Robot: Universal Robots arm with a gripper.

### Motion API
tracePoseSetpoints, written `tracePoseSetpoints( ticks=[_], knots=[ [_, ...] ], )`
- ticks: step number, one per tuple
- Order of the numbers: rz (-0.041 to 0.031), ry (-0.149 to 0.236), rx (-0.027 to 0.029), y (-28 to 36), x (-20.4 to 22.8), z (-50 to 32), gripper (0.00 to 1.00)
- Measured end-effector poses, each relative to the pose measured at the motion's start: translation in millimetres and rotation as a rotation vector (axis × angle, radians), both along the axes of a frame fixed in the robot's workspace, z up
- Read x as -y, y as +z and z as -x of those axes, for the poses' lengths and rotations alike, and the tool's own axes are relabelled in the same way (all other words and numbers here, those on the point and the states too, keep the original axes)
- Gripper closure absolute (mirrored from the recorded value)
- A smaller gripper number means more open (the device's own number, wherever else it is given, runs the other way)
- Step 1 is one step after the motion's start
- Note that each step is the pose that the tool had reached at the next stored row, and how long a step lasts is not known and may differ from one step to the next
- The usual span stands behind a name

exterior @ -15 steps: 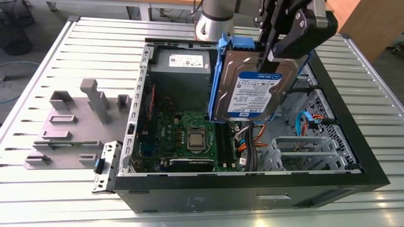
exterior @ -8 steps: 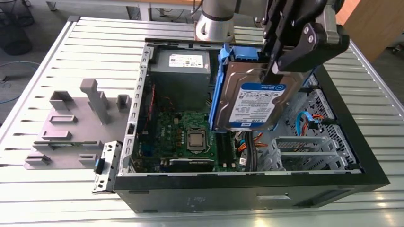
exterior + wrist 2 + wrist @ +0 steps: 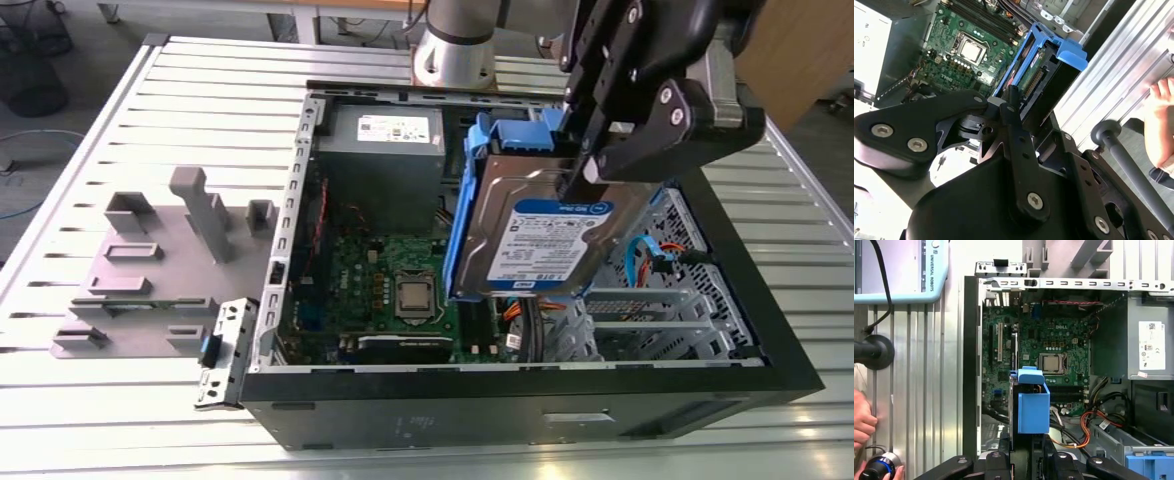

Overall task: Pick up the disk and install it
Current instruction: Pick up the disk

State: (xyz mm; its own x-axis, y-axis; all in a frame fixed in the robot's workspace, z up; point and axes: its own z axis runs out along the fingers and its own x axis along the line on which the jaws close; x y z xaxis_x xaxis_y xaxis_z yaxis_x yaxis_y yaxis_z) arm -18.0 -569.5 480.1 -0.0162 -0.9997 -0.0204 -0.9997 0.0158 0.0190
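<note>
Disk (image 3: 541, 240) (upper edge hidden) seemingly in tight pinch of end effector (image 3: 587, 182), over open case (image 3: 534, 410).

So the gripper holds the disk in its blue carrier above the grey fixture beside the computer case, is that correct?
Not quite. The gripper holds the disk in its blue carrier above the open computer case, over the motherboard, not above the grey fixture, which lies beside the case. The exterior view shows this.

The gripper (image 3: 589, 172) is black, built of angular linkage plates with silver screws, on a silver-grey arm (image 3: 454, 45).
</note>
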Motion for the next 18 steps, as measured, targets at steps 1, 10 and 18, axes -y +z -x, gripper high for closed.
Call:
tracePoseSetpoints(
  ticks=[1, 10, 18],
  knots=[
    [0.0001, 0.000, 0.0000, 0.0, 0.7, 0.0, 0.65],
    [0.0001, 0.000, 0.0000, 0.0, 1.2, 0.0, 0.65],
    [0.0001, 0.000, 0.0000, 0.0, 1.2, -5.5, 0.65]
  ],
)
